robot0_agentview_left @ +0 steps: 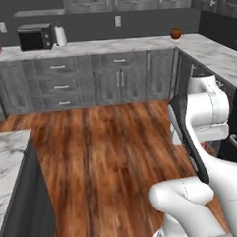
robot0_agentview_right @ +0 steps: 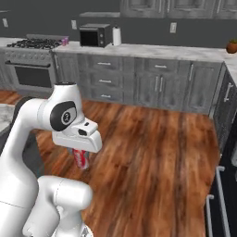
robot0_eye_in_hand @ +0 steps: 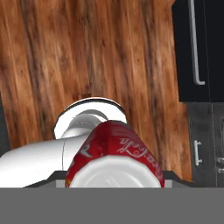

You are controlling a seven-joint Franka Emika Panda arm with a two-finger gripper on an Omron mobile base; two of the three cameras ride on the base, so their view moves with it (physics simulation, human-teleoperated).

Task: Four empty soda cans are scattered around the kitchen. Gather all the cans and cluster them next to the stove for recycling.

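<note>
Far left across the wooden floor stands the wide steel stove.
The claw, clamped on a red metal soda can, holds it well apart from there.

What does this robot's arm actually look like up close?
The arm is glossy white with rounded, bulging segments. One joint carries a dark grey oval cap with a small white mark. In the left base view a black band runs along a link. No loose cables show.

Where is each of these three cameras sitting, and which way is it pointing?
Left base view: behind the arm's left, facing the far counter with the microwave; white arm lower right.
Right base view: behind its right, facing the stove; arm lower left, red can under the hand.
Hand view: looks down past that can at the floor.
Both base views share microwave and paper towels.
</note>
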